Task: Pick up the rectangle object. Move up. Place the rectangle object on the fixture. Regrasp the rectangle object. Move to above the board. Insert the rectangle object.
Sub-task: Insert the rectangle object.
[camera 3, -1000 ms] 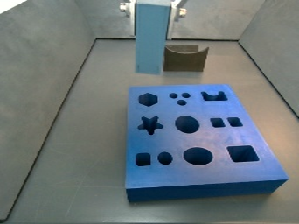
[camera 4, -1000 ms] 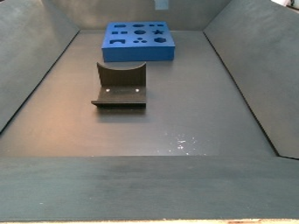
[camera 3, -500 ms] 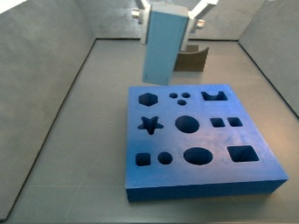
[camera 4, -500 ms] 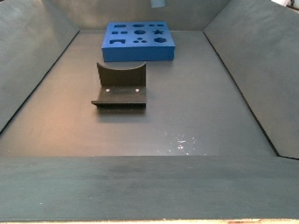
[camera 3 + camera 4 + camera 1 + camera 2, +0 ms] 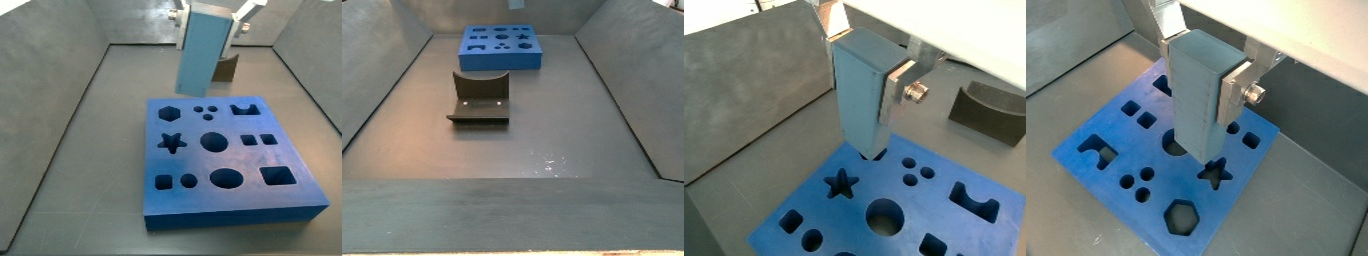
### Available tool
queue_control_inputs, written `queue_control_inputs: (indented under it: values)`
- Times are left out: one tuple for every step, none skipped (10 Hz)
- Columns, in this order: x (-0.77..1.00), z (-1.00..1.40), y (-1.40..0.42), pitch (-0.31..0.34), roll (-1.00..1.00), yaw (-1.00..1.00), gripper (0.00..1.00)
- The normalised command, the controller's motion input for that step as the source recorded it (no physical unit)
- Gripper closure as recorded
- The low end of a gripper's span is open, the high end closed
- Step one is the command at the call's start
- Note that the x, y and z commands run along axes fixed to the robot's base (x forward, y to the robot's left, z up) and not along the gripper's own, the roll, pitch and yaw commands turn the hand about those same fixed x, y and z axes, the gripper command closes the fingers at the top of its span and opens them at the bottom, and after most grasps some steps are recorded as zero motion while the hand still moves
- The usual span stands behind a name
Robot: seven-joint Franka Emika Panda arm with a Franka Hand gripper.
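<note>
Your pincer (image 5: 865,75) hangs above the board (image 5: 1120,150), pinching the bar (image 5: 862,95) near its upper end, so most of the bar's length hangs free below the fingers (image 5: 1237,92). In a side view the bar (image 5: 203,50) leans a little off vertical over the board's (image 5: 281,205) far edge, with the pincer (image 5: 211,12) at the top of the frame.

Watch these risks:

- **Tilt.** If the bar goes down leaning as it does now, I judge its lower edge will catch a hole rim and jam or skid across the blue top.
- **Wrong hole.** In both wrist views the lower end sits close to the star (image 5: 1215,174) and a round hole (image 5: 885,216). The rectangular cut-outs (image 5: 277,177) lie well apart from there, so you need to shift sideways before descending.
- **Slip.** A high grip gives any rim contact leverage; it could twist the bar between the pads.

The fixture (image 5: 480,97) stands empty, well apart from the board (image 5: 500,47), so it should not interfere.
</note>
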Motion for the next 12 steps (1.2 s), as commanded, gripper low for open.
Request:
queue_control_inputs:
  values:
    - [0.63, 0.0, 0.0, 0.766, 0.0, -0.12, 1.0]
    - [0.63, 0.0, 0.01, 0.78, 0.0, -0.12, 1.0]
    - [0.63, 0.0, 0.01, 0.823, 0.0, -0.1, 1.0]
    - [0.64, 0.0, 0.01, 0.874, 0.0, -0.06, 1.0]
    - [0.64, 0.0, 0.01, 0.903, 0.0, -0.04, 1.0]
    - [0.64, 0.0, 0.01, 0.926, 0.0, -0.02, 1.0]
    - [0.66, 0.0, 0.01, 0.994, 0.0, 0.0, 1.0]
    - [0.67, 0.0, 0.01, 1.0, 0.0, 0.0, 1.0]
    - [0.69, 0.0, 0.0, 1.0, 0.05, 0.0, 1.0]
    - [0.68, 0.0, -0.05, 0.983, 0.21, 0.0, 1.0]
    - [0.65, -0.01, -0.14, 0.96, 0.34, 0.0, 1.0]
    - [0.64, -0.03, -0.19, 0.949, 0.44, 0.0, 1.0]
